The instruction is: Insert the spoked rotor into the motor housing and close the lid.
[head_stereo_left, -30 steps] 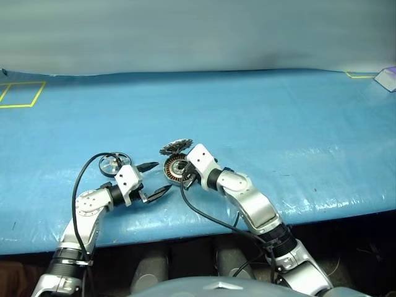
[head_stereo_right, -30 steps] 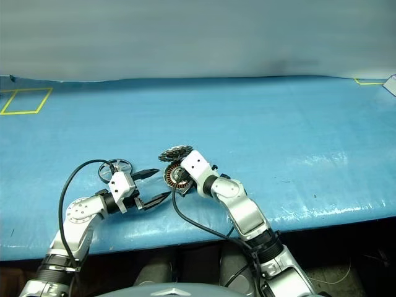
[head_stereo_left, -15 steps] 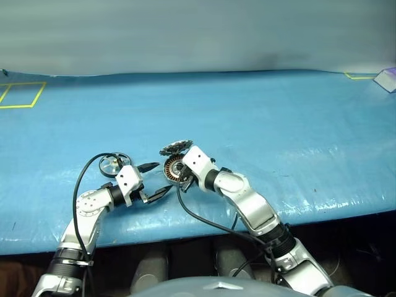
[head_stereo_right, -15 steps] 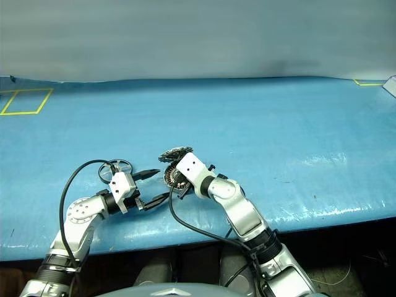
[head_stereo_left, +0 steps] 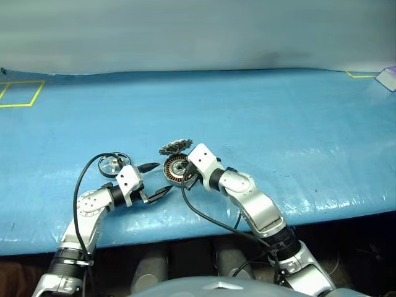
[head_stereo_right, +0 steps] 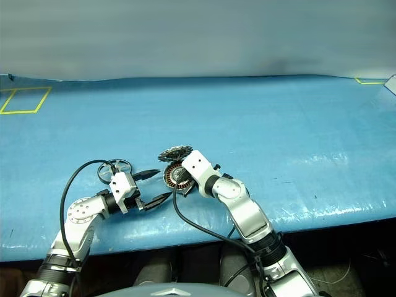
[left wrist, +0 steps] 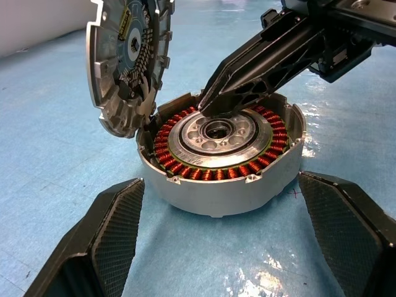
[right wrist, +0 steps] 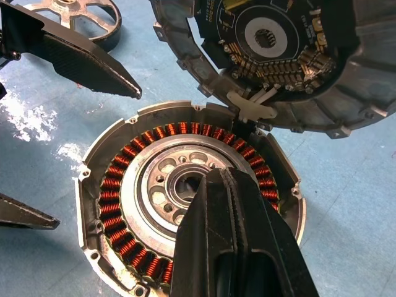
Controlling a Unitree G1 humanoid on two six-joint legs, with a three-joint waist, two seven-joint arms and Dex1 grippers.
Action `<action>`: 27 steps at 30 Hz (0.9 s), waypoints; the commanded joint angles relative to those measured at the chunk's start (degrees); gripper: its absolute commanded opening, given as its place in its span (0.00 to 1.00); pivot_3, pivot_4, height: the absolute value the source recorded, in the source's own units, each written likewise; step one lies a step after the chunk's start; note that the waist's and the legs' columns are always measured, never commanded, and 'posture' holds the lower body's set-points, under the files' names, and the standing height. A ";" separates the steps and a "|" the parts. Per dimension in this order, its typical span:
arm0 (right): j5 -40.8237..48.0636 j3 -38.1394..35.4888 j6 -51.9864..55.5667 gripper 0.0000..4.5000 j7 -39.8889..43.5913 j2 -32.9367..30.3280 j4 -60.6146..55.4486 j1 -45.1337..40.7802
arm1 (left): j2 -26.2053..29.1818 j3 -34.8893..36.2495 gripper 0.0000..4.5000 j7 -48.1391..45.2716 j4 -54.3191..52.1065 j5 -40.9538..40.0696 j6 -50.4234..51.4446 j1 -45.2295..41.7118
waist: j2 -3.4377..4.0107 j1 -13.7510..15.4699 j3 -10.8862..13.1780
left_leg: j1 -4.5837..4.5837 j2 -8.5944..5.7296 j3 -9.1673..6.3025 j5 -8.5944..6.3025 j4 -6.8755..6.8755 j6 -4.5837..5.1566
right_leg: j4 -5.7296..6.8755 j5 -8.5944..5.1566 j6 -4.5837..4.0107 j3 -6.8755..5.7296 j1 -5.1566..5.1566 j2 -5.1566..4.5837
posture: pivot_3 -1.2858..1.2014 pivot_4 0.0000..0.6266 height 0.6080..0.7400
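Observation:
The motor housing [head_stereo_left: 175, 168] lies flat on the blue table, its copper windings ringing a silver hub [left wrist: 216, 131]. Its hinged lid [left wrist: 127, 62] stands open, upright at the housing's far edge, circuit board side showing [right wrist: 278, 55]. My right gripper [right wrist: 213, 179] is shut with nothing held, its tips resting over the hub. My left gripper [head_stereo_left: 163, 177] is open just left of the housing, one finger [left wrist: 105, 241] to each side of it and apart from it. The spoked rotor [head_stereo_left: 113, 164] lies flat on the table to the left, behind my left wrist.
A yellow tape square [head_stereo_left: 18, 93] marks the table's far left corner. A yellow tape corner and a pale object [head_stereo_left: 387, 77] sit at the far right. The table's front edge [head_stereo_left: 185, 229] runs close below both grippers.

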 commanded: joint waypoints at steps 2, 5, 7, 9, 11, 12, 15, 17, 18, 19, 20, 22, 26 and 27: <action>-0.27 0.45 -0.31 0.01 -0.23 -0.19 -0.83 0.30 | -0.33 0.02 0.97 -0.01 -0.45 -0.25 -1.55 -0.61 | 0.00 0.00 0.00 | 0.00 0.00 0.00 0.00 0.00 0.00 | 0.00 0.00 0.00 0.00 0.01 0.00 | 0.52 0.24 1.00; -0.60 0.75 0.03 0.01 -0.31 -0.53 -0.23 0.58 | -0.30 0.04 0.97 0.03 -0.40 -0.19 -1.64 -0.58 | 0.00 0.00 0.00 | 0.00 0.00 0.00 0.00 0.00 0.00 | 0.00 0.00 0.00 0.00 0.01 0.00 | 0.52 0.24 1.00; -1.00 1.07 0.16 0.01 -0.39 -0.87 0.43 0.62 | -0.26 0.05 0.97 0.05 -0.38 -0.20 -1.68 -0.60 | 0.00 0.00 0.00 | 0.01 0.00 0.00 0.00 0.00 0.00 | 0.00 0.00 0.00 0.00 0.01 0.00 | 0.52 0.24 1.00; -1.87 1.87 0.22 0.01 -0.33 -1.65 1.15 0.46 | -0.25 0.05 0.97 0.08 -0.33 -0.19 -1.73 -0.63 | 0.00 0.00 0.00 | 0.02 0.00 0.00 0.00 0.00 0.00 | 0.00 0.00 0.00 0.00 0.02 0.00 | 0.52 0.24 1.00; -2.92 2.72 -0.03 0.01 -0.46 -2.36 1.98 0.33 | -0.24 0.07 0.97 0.15 -0.36 -0.18 -1.74 -0.60 | -0.01 0.00 -0.01 | 0.04 0.00 0.00 0.00 0.01 0.00 | 0.00 0.00 0.00 0.00 0.04 0.00 | 0.52 0.24 1.00; -3.26 3.01 -0.14 0.01 -0.58 -2.56 2.32 0.30 | -0.24 0.09 0.97 0.18 -0.37 -0.18 -1.73 -0.58 | -0.01 0.01 -0.01 | 0.06 0.00 0.00 0.00 0.02 0.00 | 0.00 0.00 0.00 -0.01 0.07 0.00 | 0.52 0.24 1.00; -3.97 3.56 -0.71 0.01 -0.93 -2.78 2.95 0.32 | -0.23 0.14 0.97 0.31 -0.40 -0.18 -1.61 -0.52 | -0.02 0.02 -0.02 | 0.11 0.00 -0.01 0.00 0.03 0.00 | 0.00 -0.01 0.00 -0.03 0.14 0.00 | 0.52 0.24 1.00; -3.66 2.80 -1.23 0.01 -1.28 -2.26 2.29 0.43 | -0.20 0.27 0.97 0.39 -0.54 -0.31 -1.43 -0.37 | -0.02 0.02 -0.02 | 0.14 0.00 -0.01 0.00 0.03 0.00 | -0.01 -0.01 0.00 -0.03 0.18 0.00 | 0.52 0.24 1.00; -3.36 2.26 -1.46 0.01 -1.40 -1.96 1.72 0.44 | -0.18 0.37 0.97 0.39 -0.68 -0.49 -1.24 -0.25 | -0.02 0.01 -0.02 | 0.14 0.01 -0.02 0.00 0.03 0.00 | 0.00 -0.01 0.00 -0.03 0.18 0.00 | 0.52 0.24 1.00; -2.80 1.65 -1.52 0.01 -1.37 -1.57 0.97 0.48 | -0.17 0.49 0.97 0.41 -0.79 -0.65 -1.10 -0.16 | -0.02 0.01 -0.01 | 0.14 0.01 -0.02 0.00 0.03 0.00 | -0.01 -0.01 0.00 -0.04 0.18 0.00 | 0.52 0.24 1.00; -2.23 1.10 -1.48 0.01 -1.25 -1.18 0.17 0.52 | -0.15 0.60 0.97 0.43 -0.90 -0.79 -0.98 -0.11 | -0.02 0.02 -0.01 | 0.14 0.01 -0.02 0.00 0.03 0.00 | -0.01 -0.01 0.00 -0.04 0.18 0.00 | 0.52 0.24 1.00; -0.87 0.04 -1.30 0.01 -0.72 -0.41 -1.93 0.64 | -0.11 0.95 0.97 0.49 -1.34 -1.32 -0.48 -0.06 | -0.02 0.03 -0.01 | 0.12 0.01 -0.04 0.00 0.03 0.00 | -0.01 -0.01 0.00 -0.05 0.17 0.00 | 0.52 0.24 1.00; 2.26 -2.27 -0.40 0.01 0.17 0.42 -7.13 1.36 | 0.16 2.23 0.97 1.41 -3.82 -2.95 2.20 -0.01 | 0.00 0.04 0.01 | 0.05 0.02 -0.05 0.00 0.02 0.00 | -0.01 -0.01 0.00 -0.05 0.09 0.00 | 0.52 0.24 1.00; 3.35 -3.06 -0.04 0.01 0.69 0.08 -9.27 2.05 | 0.75 2.62 0.97 1.54 -5.31 -3.71 4.01 0.13 | -0.01 0.03 0.02 | 0.01 0.02 -0.05 0.00 0.02 0.00 | -0.01 -0.01 0.00 -0.05 0.06 0.00 | 0.52 0.24 1.00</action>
